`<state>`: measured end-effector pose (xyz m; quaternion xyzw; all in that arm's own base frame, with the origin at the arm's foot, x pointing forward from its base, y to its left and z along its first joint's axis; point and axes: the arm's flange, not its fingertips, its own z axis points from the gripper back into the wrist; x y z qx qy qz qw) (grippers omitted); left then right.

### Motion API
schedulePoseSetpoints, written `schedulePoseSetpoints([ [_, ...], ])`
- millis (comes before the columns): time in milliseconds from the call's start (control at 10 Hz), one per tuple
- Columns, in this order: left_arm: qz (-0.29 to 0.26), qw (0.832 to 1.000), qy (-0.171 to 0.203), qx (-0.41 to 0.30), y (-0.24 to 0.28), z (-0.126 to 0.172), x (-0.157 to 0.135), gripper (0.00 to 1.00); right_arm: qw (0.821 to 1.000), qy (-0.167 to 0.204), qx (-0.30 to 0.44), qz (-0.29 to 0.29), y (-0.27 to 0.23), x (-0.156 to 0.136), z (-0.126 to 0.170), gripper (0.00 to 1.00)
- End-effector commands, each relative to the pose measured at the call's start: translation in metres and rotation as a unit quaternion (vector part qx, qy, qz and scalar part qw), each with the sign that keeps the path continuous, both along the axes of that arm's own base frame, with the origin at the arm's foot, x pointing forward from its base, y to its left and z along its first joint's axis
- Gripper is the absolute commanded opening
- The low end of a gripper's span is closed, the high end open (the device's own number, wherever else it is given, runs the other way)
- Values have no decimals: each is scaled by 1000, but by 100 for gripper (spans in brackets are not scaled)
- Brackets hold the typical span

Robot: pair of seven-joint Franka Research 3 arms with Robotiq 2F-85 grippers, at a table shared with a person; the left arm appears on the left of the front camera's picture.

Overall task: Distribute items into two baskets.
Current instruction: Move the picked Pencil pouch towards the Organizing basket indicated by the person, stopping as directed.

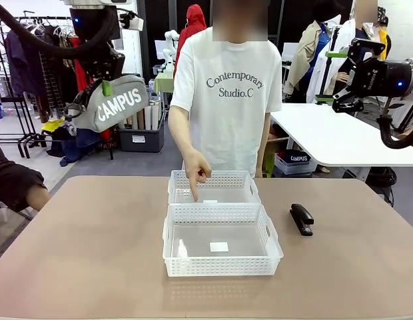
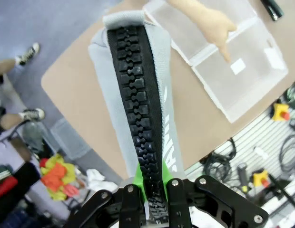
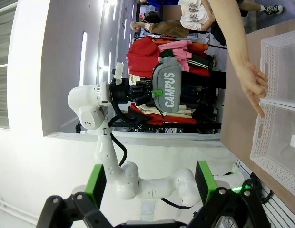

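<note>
Grey fabric pouch (image 1: 120, 103) with white CAMPUS lettering hangs high over the left side of the table (image 1: 86, 253), its black zip edge pinched between the closed fingers of the left gripper (image 1: 105, 85). High on the right, the right gripper (image 1: 332, 77) hovers with fingers spread wide, holding nothing. Mid-table, the far basket touches the near basket, into which a person's hand (image 1: 197, 168) points. The black stapler (image 1: 302, 219) lies just right of them.
</note>
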<state>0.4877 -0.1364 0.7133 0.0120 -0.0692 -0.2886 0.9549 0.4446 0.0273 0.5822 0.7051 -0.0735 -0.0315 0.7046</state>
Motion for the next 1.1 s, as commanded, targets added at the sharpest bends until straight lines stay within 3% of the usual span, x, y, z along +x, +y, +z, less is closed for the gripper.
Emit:
schedulePoseSetpoints([
  [0, -72, 997, -4, -3, -8, 5, 3, 0, 1000, -2, 2, -1, 0, 0, 2, 100],
  [300, -175, 984, -2, 20, -49, 10, 19, 0, 1000, -2, 2, -1, 0, 0, 2, 100],
  [500, -200, 978, -24, 55, -77, 0, 27, 0, 1000, -2, 2, -1, 0, 0, 2, 100],
  [1000, -279, 958, -45, 56, -148, -30, 28, 0, 1000, -2, 2, -1, 0, 0, 2, 100],
])
